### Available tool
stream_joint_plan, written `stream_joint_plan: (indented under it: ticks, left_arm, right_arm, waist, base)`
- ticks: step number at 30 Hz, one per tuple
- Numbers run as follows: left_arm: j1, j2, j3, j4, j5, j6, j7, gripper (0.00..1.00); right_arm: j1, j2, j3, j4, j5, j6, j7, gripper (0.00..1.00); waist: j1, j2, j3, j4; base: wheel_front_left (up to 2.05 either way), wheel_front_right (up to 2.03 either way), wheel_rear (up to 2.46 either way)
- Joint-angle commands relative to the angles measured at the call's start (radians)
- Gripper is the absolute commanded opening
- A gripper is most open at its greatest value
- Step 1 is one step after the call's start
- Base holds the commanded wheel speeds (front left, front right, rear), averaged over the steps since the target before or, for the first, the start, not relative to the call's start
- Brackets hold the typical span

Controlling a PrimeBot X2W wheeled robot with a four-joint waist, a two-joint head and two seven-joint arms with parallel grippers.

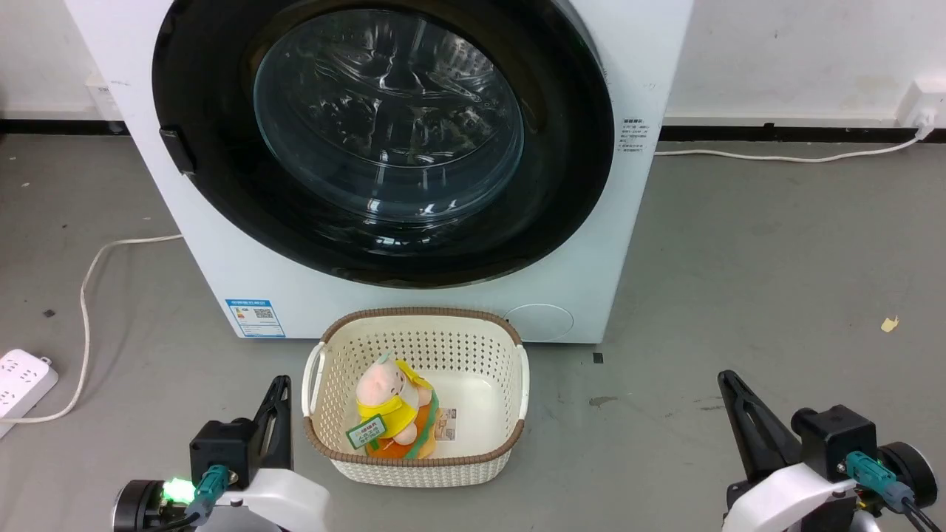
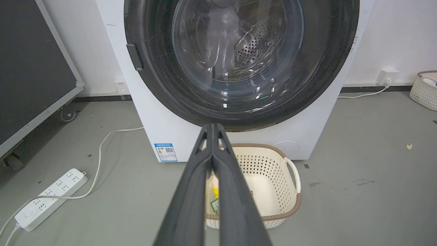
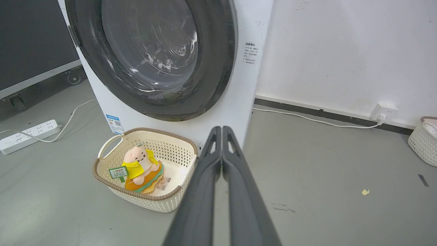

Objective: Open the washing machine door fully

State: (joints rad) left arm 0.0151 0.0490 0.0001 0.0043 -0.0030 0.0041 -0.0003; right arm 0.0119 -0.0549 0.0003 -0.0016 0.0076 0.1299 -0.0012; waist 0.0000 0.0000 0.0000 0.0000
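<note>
The washing machine [image 1: 606, 244] stands in front of me, white, with a blue label sticker [image 1: 255, 318] low on its left. Its washing machine door [image 1: 384, 133] lies flat against the front, glossy black rim around a bulging glass centre, with a dark latch handle [image 1: 177, 151] on the left rim. The same door [image 2: 239, 58] fills the top of the left wrist view, and it appears again [image 3: 150, 54] in the right wrist view. My left gripper [image 1: 279, 384] sits low at the lower left, shut and empty. My right gripper [image 1: 728, 380] is at the lower right, shut and empty, far from the door.
A cream perforated basket [image 1: 510, 384] holding a plush toy [image 1: 392, 410] stands on the grey floor right before the washer, between my grippers. A white power strip [image 1: 22, 380] and cable lie at the left. A small round white flap [image 1: 539, 323] sits low on the washer. Another basket [image 3: 423, 143] stands far right.
</note>
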Motion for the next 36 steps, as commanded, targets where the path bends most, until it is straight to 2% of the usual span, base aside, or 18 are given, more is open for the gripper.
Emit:
stream_joint_plan:
  ticks: [1, 7, 8, 36]
  left_arm:
    - [-0.015, 0.001, 0.0, -0.004, 0.003, -0.004, 0.0, 0.0]
    - [-0.015, 0.001, 0.0, -0.004, 0.003, -0.004, 0.0, 0.0]
    - [0.0, 0.0, 0.0, 0.0, 0.0, 0.0, 0.0, 1.0]
    - [-0.027, 0.004, -0.036, 0.004, 0.006, 0.02, -0.046, 1.0]
  right_arm:
    - [-0.012, 0.005, 0.0, 0.002, -0.008, 0.001, 0.001, 0.0]
    - [-0.012, 0.005, 0.0, 0.002, -0.008, 0.001, 0.001, 0.0]
    - [0.0, 0.0, 0.0, 0.0, 0.0, 0.0, 0.0, 1.0]
    - [-0.044, -0.007, -0.002, 0.008, 0.097, 0.0, -0.045, 1.0]
  waist:
    - [0.0, 0.0, 0.0, 0.0]
    - [0.0, 0.0, 0.0, 0.0]
    - [0.0, 0.0, 0.0, 0.0]
    - [0.0, 0.0, 0.041, 0.009]
  base:
    - [0.0, 0.0, 0.0]
    - [0.0, 0.0, 0.0]
    - [0.0, 0.0, 0.0]
    - [0.0, 0.0, 0.0]
